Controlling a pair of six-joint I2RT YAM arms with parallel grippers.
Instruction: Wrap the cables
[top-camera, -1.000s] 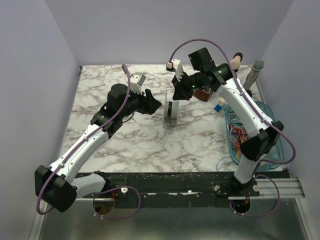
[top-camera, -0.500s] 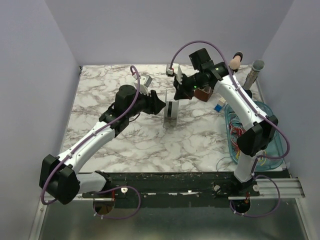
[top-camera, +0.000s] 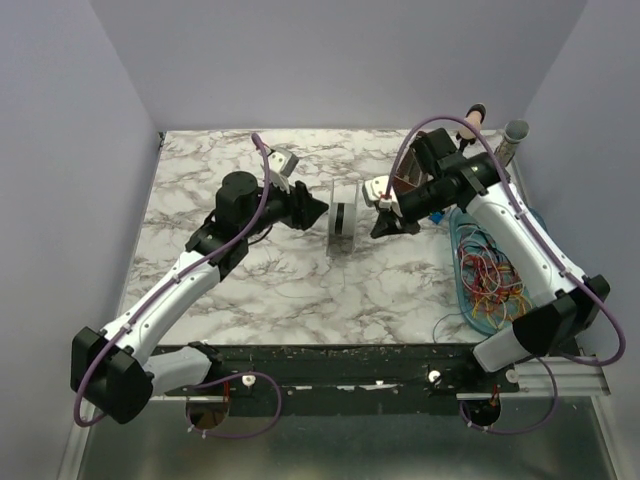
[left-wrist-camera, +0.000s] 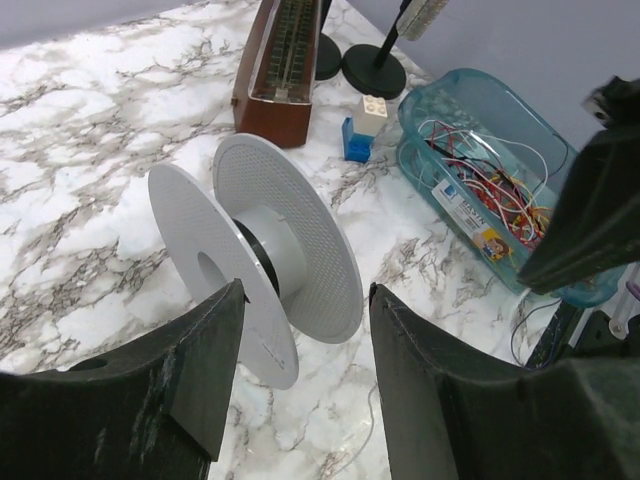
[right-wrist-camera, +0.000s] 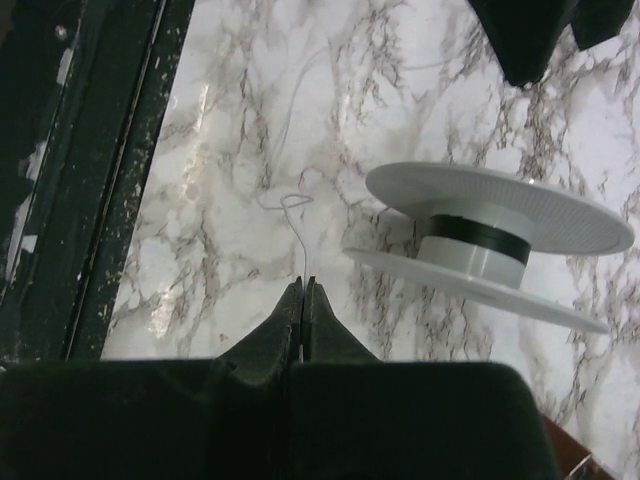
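Bright, even light with soft shadows and faint glare on the marble table (right-wrist-camera: 230, 200).

Both arms stretched inward, tips facing each other. Left gripper (left-wrist-camera: 305, 292) with jaws apart. Right gripper (right-wrist-camera: 303, 285) pinched tight on thin wire (right-wrist-camera: 298, 245) just ahead of fingertips.

The surface (top-camera: 300, 290) is smooth, faintly glossy marble pattern. The spool (left-wrist-camera: 290, 240) is matt white plastic with finely ribbed flanges. At its two o'clock the brown box (left-wrist-camera: 270, 95) looks like polished wood; at four o'clock the bin (left-wrist-camera: 500, 95) is translucent teal plastic. The left claw (left-wrist-camera: 305, 295) has scuffed matt black plastic fingers (left-wrist-camera: 170, 400). The right claw (right-wrist-camera: 303, 283) pinches a hair-thin, smooth pale cable (right-wrist-camera: 299, 245).
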